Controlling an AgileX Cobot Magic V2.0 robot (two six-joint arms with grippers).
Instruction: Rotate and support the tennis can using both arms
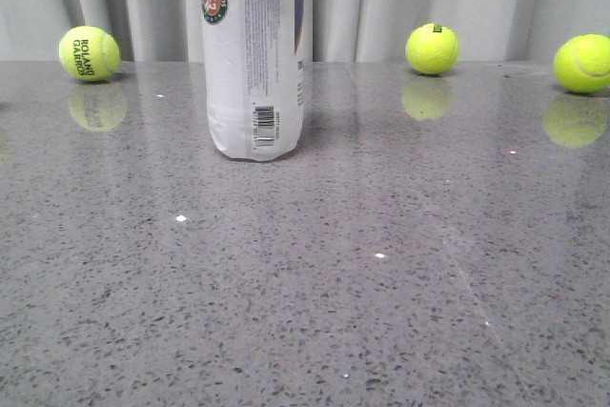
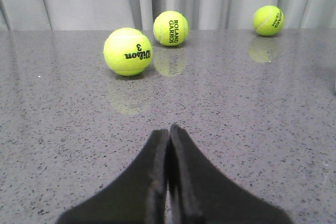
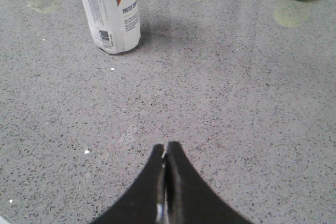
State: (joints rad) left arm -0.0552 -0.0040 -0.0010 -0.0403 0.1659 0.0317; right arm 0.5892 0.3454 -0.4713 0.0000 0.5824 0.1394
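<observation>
Tennis can upright on grey desk, toward far edge, left of centre, barcode facing front. Left gripper pinched together, holding nothing, w/ three balls beyond. Right gripper likewise pressed together, empty, well apart from can.
</observation>
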